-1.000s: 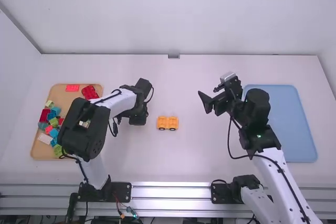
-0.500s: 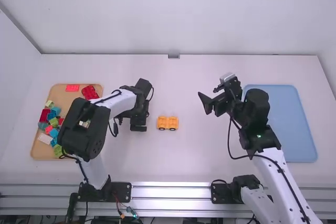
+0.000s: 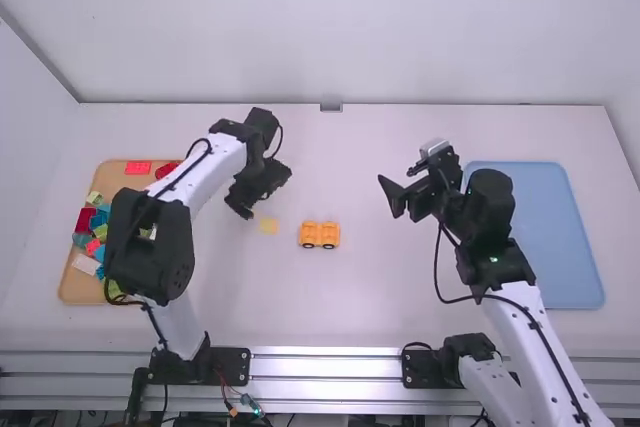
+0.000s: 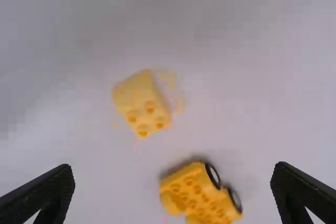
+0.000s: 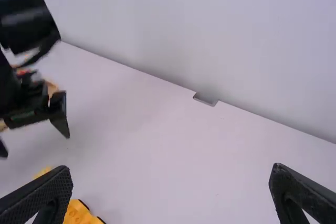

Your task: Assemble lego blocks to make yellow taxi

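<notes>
Yellow took centre stage: the wheeled base (image 3: 320, 237) sat upright on the white bench (image 3: 350, 307), and the pale yellow block (image 3: 268, 226) lay just to its left, the two apart. Over on that side, the left gripper (image 3: 265, 194) hung beyond the block, fingers spread wide! Across the bench, the right gripper (image 3: 400, 189) was held wide as well, well to the right of both pieces. Coloured blocks (image 3: 88, 219) crowded the tan tray (image 3: 112, 179) at far left, opposite the blue tray (image 3: 545, 237).

white links (image 3: 528, 352), black joints (image 3: 490, 199), looping cables (image 3: 436, 259), seemingly ribbed fingers (image 5: 46, 190)
</notes>
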